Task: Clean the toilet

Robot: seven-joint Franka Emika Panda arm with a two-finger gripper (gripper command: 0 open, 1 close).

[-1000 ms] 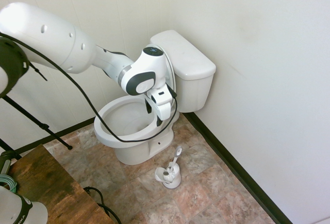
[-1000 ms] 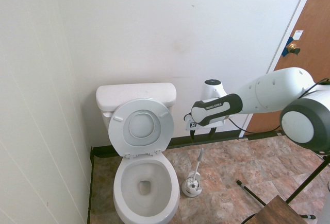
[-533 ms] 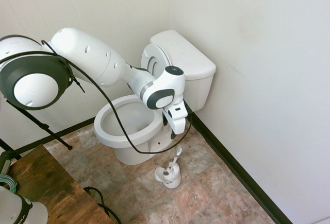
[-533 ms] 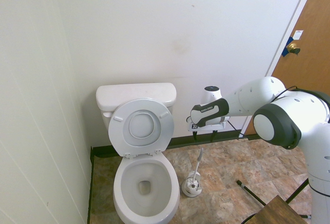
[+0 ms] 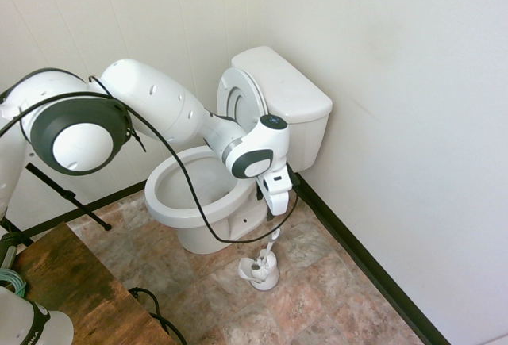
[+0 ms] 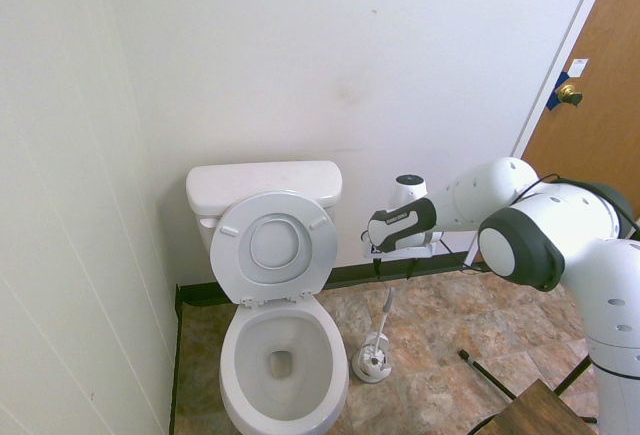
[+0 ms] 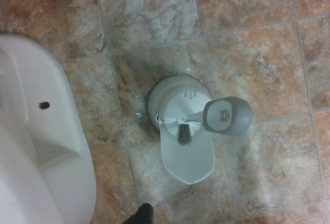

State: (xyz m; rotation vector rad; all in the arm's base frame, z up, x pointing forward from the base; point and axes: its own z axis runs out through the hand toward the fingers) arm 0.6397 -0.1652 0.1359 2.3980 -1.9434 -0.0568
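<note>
I see the toilet (image 6: 275, 325) in the corner, lid up. My gripper (image 6: 392, 270) hangs empty with fingers apart over the brush (image 6: 383, 317) in its holder (image 6: 372, 364), just beside the bowl on the tiled floor (image 6: 470, 320).

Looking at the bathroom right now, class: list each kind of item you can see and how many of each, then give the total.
Toilet: 1
Toilet brush in its holder: 1
Door: 1
Wooden table: 1
Total: 4
</note>
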